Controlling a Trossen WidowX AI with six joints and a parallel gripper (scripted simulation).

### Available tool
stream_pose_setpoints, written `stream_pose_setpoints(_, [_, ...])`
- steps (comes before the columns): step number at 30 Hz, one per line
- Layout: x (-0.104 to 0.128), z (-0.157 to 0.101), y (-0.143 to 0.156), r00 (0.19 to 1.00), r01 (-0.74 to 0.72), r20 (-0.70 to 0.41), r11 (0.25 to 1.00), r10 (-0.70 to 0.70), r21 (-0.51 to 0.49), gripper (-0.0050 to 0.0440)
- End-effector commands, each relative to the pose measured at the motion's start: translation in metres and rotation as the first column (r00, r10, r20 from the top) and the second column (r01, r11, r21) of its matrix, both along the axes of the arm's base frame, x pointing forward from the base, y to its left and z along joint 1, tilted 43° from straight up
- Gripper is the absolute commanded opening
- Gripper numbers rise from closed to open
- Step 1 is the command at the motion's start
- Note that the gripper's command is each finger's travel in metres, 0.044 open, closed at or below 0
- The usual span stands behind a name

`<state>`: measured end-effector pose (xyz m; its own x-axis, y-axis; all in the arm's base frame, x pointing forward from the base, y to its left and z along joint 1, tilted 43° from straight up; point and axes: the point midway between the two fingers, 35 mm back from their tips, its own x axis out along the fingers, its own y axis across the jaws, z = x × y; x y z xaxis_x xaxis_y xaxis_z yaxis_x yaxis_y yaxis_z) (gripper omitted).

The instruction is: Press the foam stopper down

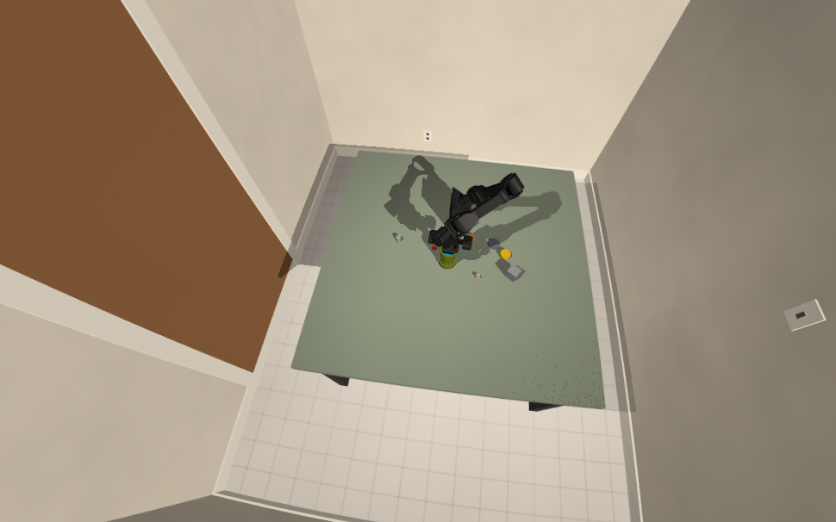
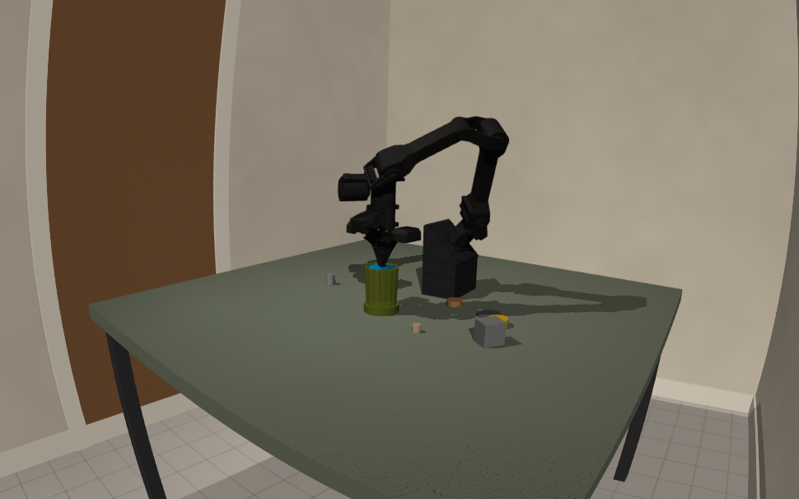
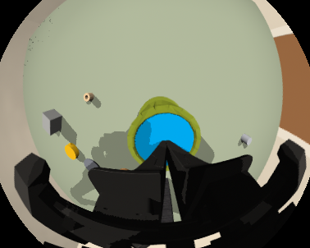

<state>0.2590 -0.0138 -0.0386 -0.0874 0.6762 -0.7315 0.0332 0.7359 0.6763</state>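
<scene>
The olive-green ribbed jar (image 1: pixel 448 262) (image 2: pixel 380 291) (image 3: pixel 159 99) stands upright on the table. The blue foam stopper (image 2: pixel 372 267) (image 3: pixel 170 125) fills its mouth, and its top shows at or slightly below the rim in the wrist view. My gripper (image 2: pixel 381 265) (image 3: pixel 165 144) is shut with nothing between the fingers. Its tips point down at the middle of the stopper's top and look in contact with it, pressing. The fingers hide the near part of the stopper and rim. How far the top is below the rim is too small to tell.
A grey cube (image 1: pixel 514 270) (image 2: pixel 489 332) (image 3: pixel 52 121), a yellow disc (image 1: pixel 505 254) (image 3: pixel 71 151) and a dark grey disc (image 1: pixel 493 243) (image 3: pixel 90 164) lie to one side. A tan ring (image 2: pixel 416 328) (image 3: pixel 88 97), an orange-brown disc (image 2: pixel 453 301), a grey cylinder (image 2: pixel 330 279) (image 3: pixel 246 139) and a red piece (image 1: pixel 433 247) lie around the jar.
</scene>
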Motion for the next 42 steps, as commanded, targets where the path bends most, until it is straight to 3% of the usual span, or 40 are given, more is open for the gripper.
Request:
stream_pose_setpoints(1, [-0.002,-0.0005,0.0024,1.0,0.0,-0.007,1.0,0.0,0.004,0.0])
stream_pose_setpoints(42, [-0.0027,-0.0033,0.0052,1.0,0.0,-0.007,1.0,0.0,0.003,0.0])
